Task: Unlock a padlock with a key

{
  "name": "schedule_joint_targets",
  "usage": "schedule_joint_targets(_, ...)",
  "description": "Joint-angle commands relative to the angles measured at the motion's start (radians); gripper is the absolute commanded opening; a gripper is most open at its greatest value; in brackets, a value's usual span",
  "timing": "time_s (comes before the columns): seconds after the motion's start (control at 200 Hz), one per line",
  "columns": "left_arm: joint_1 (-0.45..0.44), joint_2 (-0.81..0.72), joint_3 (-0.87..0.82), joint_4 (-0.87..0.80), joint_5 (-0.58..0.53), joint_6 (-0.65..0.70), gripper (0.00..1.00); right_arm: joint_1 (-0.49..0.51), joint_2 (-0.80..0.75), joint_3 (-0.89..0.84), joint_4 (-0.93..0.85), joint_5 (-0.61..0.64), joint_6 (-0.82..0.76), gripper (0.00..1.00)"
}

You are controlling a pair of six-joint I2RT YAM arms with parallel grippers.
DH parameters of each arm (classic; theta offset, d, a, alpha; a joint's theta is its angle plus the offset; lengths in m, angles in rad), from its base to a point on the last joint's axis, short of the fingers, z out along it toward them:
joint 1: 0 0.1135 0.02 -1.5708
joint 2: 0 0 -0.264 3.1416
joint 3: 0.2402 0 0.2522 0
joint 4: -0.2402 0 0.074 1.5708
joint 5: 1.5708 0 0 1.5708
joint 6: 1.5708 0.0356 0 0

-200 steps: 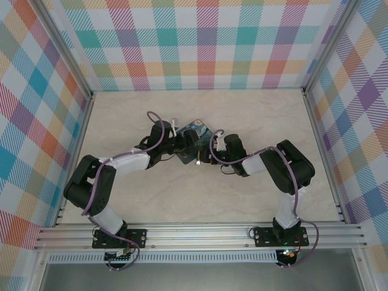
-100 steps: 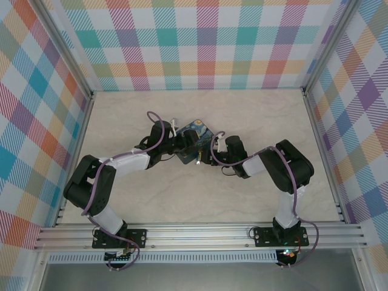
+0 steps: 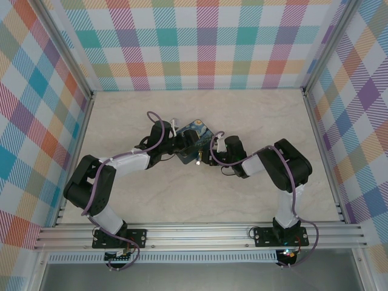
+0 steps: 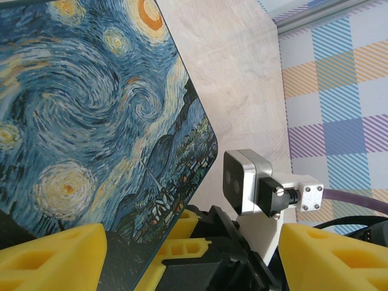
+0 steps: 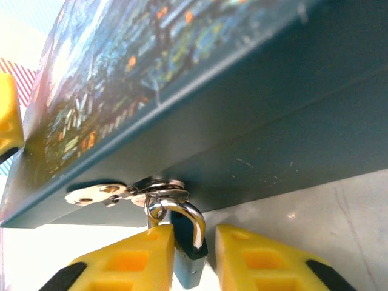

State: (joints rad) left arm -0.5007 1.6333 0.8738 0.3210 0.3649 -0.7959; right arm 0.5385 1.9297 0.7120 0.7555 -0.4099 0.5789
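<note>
Here the right gripper (image 5: 194, 230) closely flanks the hanging padlock (image 5: 188, 267); I cannot tell if it grips. The left gripper (image 4: 194, 230) is wide open and empty, at the Starry Night box (image 4: 91, 121).

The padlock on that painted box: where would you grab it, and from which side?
Grip the padlock by its blocky body, coming from the end opposite the shackle, which is thin, curved and hooked through the hasp on the box. The body sticks out clear of the box; the right gripper straddles it.
</note>
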Motion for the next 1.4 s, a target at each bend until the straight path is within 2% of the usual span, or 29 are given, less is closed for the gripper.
schedule_joint_targets(0.0,0.008,-0.007,-0.022,-0.010,-0.009,-0.002,0.75,0.011,0.025,0.015,-0.014,-0.022,0.023,0.19)
schedule_joint_targets(0.145,0.007,-0.010,-0.025,-0.011,-0.010,-0.002,0.75,0.009,-0.001,0.002,0.006,0.001,0.043,0.09)
schedule_joint_targets(0.4,0.007,-0.021,-0.048,-0.025,-0.014,0.006,0.75,-0.020,-0.061,0.016,-0.083,0.063,0.143,0.05)
schedule_joint_targets(0.54,0.002,-0.020,-0.074,-0.020,-0.019,0.005,0.75,-0.022,-0.080,0.039,-0.192,0.123,0.205,0.04)
schedule_joint_targets(1.105,-0.030,0.015,-0.110,0.000,-0.037,0.003,0.75,-0.047,-0.094,0.116,-0.195,0.205,0.382,0.03)
schedule_joint_targets(1.275,-0.026,-0.014,-0.089,-0.011,-0.030,0.010,0.77,-0.066,-0.179,0.107,-0.306,0.257,0.285,0.04)
schedule_joint_targets(1.395,-0.009,-0.074,-0.047,-0.056,-0.021,0.037,0.80,-0.099,-0.269,0.075,-0.416,0.192,0.161,0.05)
